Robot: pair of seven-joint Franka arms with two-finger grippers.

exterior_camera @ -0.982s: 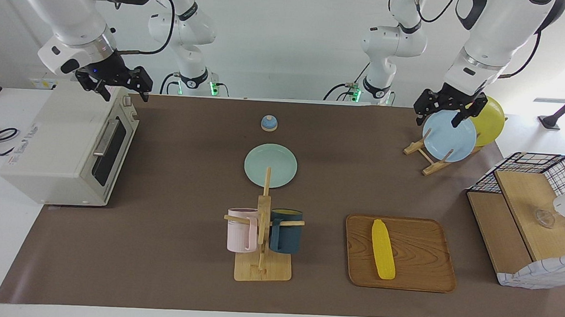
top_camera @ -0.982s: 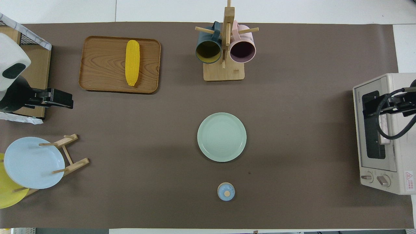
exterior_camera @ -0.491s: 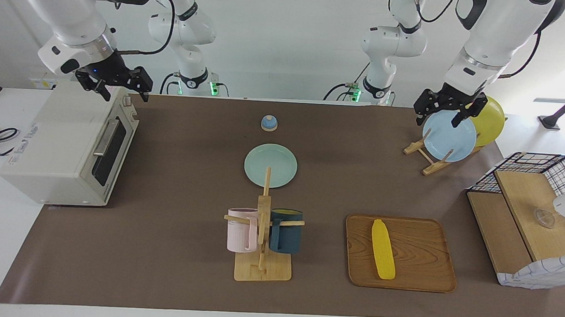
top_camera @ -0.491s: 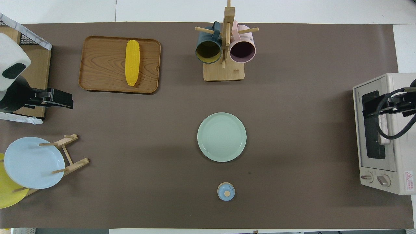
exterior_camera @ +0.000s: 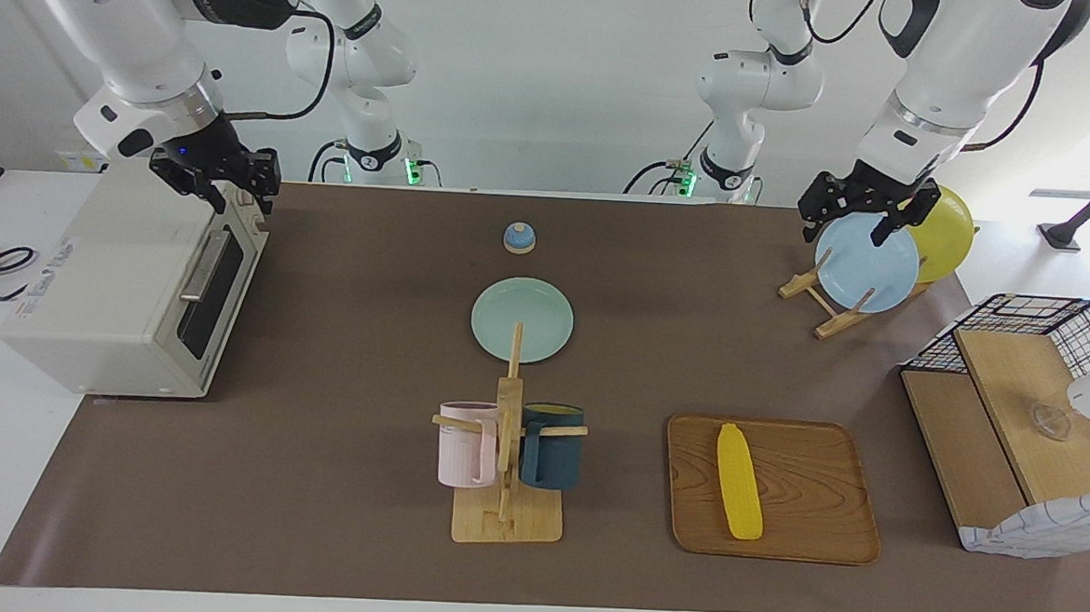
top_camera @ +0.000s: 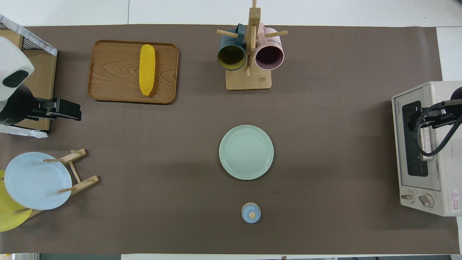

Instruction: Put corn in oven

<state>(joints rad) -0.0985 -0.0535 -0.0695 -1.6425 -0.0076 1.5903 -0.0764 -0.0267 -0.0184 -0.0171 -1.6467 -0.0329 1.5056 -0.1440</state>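
The oven point(exterior_camera: 126, 289) door is closed, and opening it looks like the step in hand. The right gripper point(exterior_camera: 220, 186), fingers apart, hangs over the oven's top, perhaps lining up on the handle. The corn point(exterior_camera: 740, 481) lies on the wooden tray point(exterior_camera: 825, 489). The left gripper point(exterior_camera: 863, 208), fingers apart, waits over the plate rack point(exterior_camera: 820, 306).

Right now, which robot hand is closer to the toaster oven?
The right gripper: it hovers over the toaster oven. The left gripper waits over the plate rack, at the table's other end.
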